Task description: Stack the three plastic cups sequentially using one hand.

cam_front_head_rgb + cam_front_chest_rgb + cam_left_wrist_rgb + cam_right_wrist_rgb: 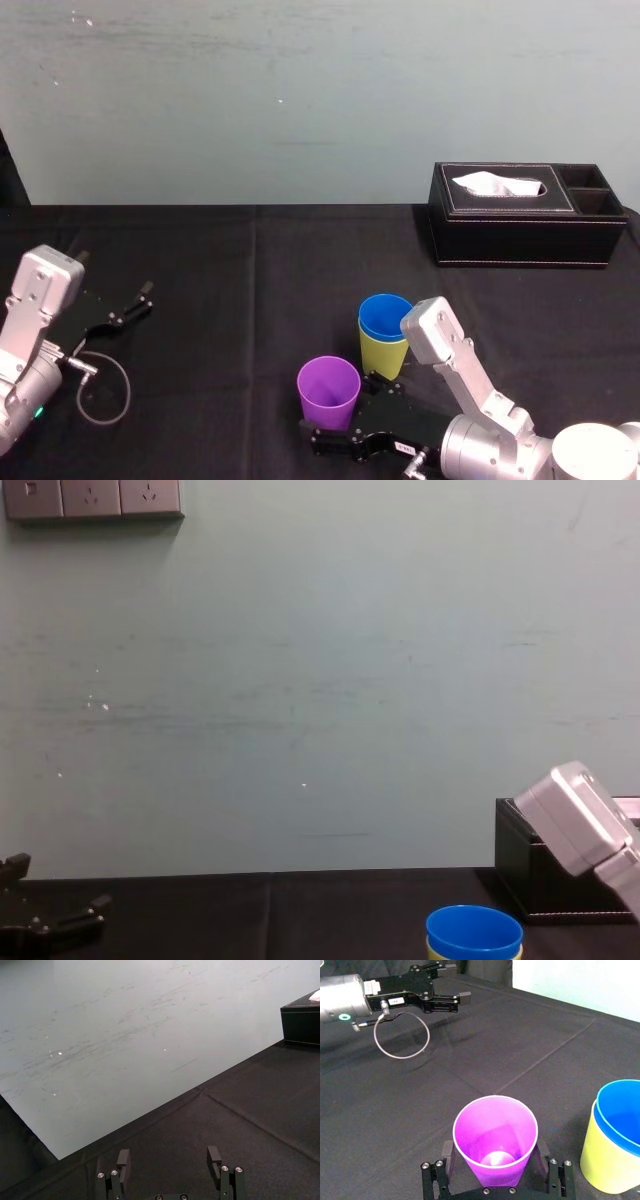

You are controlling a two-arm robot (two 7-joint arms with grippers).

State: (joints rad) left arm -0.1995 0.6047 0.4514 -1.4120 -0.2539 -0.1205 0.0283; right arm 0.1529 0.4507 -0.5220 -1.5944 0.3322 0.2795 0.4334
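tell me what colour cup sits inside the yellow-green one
Blue cup, clearest in the right wrist view.

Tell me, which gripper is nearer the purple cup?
Right. The right gripper has its fingers either side of the purple cup; the left gripper sits far off to its left.

A pale grey-green wall [320, 680], lightly scuffed and flecked, closes the scene behind. High on it, at 11 o'clock in the chest view, sits a row of what look like socket plates [92, 498]. Below runs a table under creased black cloth [250, 260]. A black tissue box [525, 225] stands at 2 o'clock.
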